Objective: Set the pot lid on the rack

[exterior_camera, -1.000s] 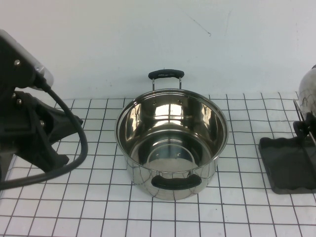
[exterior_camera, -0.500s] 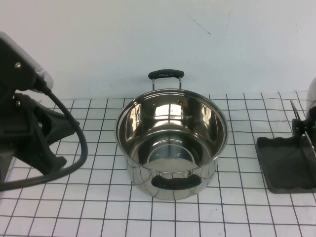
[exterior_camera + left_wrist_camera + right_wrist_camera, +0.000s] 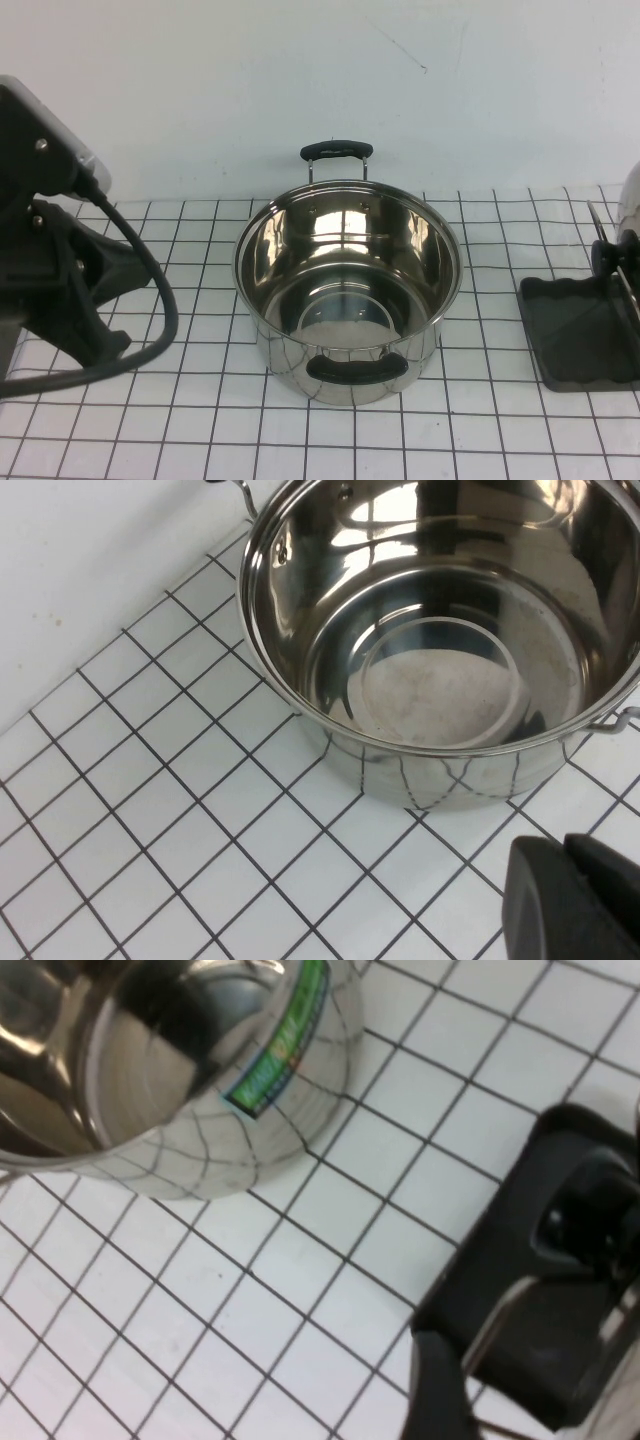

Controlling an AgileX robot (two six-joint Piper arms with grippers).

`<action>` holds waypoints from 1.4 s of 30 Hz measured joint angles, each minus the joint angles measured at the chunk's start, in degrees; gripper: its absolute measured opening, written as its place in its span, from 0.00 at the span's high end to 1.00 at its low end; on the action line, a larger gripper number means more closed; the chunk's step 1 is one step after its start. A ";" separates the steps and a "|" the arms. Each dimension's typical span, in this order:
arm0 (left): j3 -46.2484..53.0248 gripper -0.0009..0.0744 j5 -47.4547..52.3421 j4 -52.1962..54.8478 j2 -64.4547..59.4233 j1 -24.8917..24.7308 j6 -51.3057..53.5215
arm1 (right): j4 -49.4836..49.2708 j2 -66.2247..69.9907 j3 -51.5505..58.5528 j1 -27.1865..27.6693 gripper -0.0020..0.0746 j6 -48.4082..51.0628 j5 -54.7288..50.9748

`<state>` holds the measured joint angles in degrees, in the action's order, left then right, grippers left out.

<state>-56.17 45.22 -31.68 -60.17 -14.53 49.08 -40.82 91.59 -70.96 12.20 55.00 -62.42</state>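
Grippers first: the left gripper [image 3: 575,900] showed only as a dark fingertip block at the frame corner of its wrist view, above the gridded table [image 3: 200,420] beside the pot; whether its fingers were spread or pressed together could not be told. In the high view the left arm [image 3: 60,270] stood at 9 o'clock of the pot, its cable looping over the tiles. The right gripper [image 3: 440,1390] appeared as one dark finger at the frame edge of its wrist view, close to the rack; its opening could not be told either.

The pot lid [image 3: 630,205] was a shiny curved steel sliver at the high view's far right edge, standing upright just above the rack [image 3: 580,335]. The lid was mostly cut off, and its knob was not clearly made out. The rack, a dark grey tray with thin wire bars, lay at 3 o'clock of the pot, partly cropped.

The steel pot [image 3: 348,290] sat open and empty at the table's centre, one black handle toward 12 o'clock, one toward 6.
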 joint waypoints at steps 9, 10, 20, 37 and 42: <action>0.00 0.99 1.42 0.24 0.00 0.00 0.00 | 6.07 0.00 -0.53 0.00 0.42 -5.18 -0.86; 0.00 0.99 1.55 0.34 0.00 0.00 -0.11 | 7.06 0.00 -0.96 0.00 0.43 -6.02 -0.98; 0.00 0.99 2.14 1.13 0.00 0.00 -0.57 | 11.98 0.00 -4.09 0.00 0.43 -10.27 -5.06; 0.00 0.99 2.37 1.92 0.00 0.00 -0.70 | 19.41 -3.94 -4.21 0.00 0.45 -15.68 -6.84; 0.00 0.99 2.37 1.92 0.00 0.00 -0.70 | 21.86 -7.50 -4.31 0.00 0.45 -17.64 -7.44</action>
<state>-56.17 47.59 -29.76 -60.17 -14.53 48.39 -18.96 84.09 -75.27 12.20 37.37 -69.86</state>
